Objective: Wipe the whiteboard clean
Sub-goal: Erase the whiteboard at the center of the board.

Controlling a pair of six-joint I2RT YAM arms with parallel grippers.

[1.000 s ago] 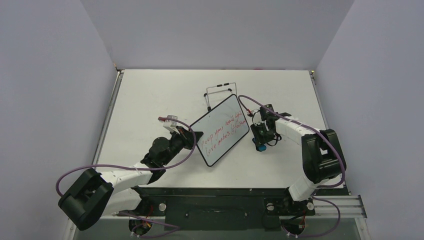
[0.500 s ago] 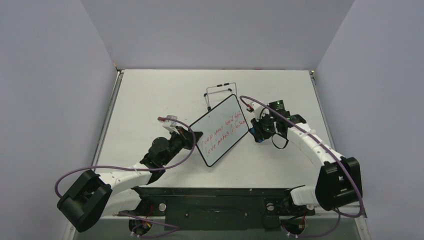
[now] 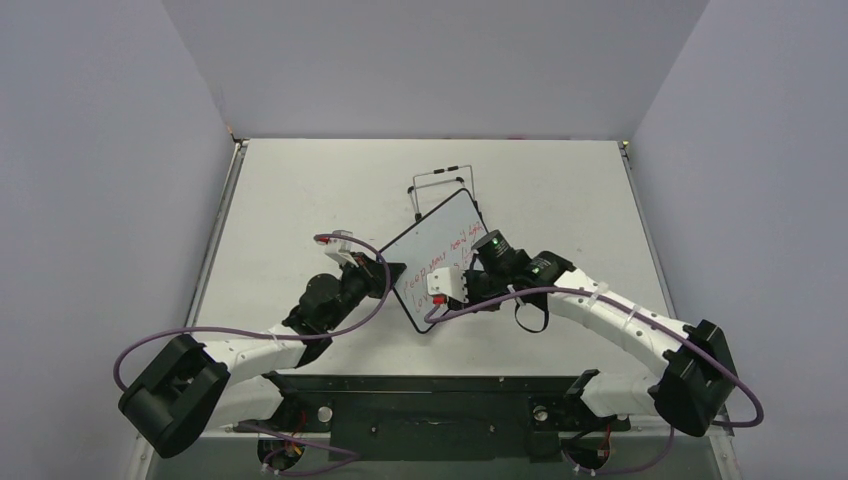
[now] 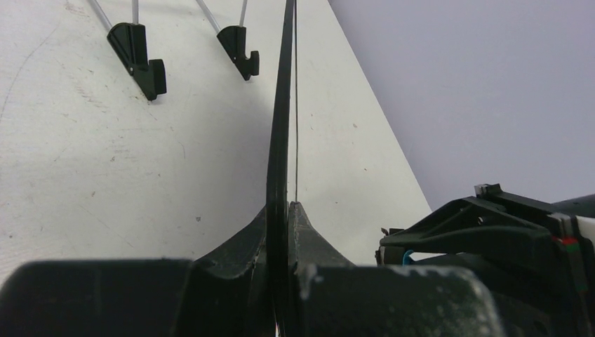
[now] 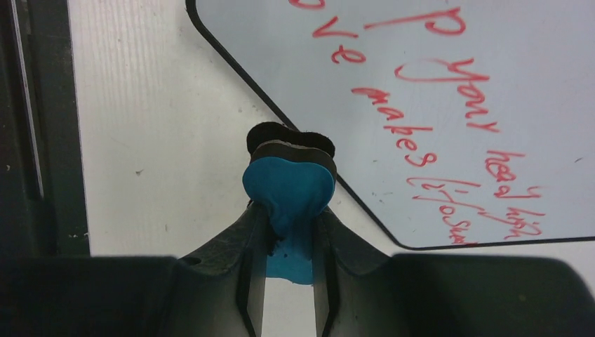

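— Top external view: your whiteboard (image 3: 437, 240) sits diagonally at the centre of the frame, its upper corner by the wire stand (image 3: 440, 182). Your left gripper (image 3: 386, 272) is clamped on its left corner. Agreed?

— Agreed; your left wrist view shows those jaws pinching the black frame edge-on. Your right gripper (image 5: 289, 210) is clenched on the blue eraser (image 5: 289, 184). In the right wrist view, its felt end is at the board's lower-left edge, near the middle of the picture. I cannot tell whether it touches.

— Then I judge you are at the very start of the wipe: the 2 red handwritten lines read whole.

— So your next move calls for pressing the felt flat onto the board. Sweep toward the upper right of that view, across the writing, while your left grip braces the board against the push.
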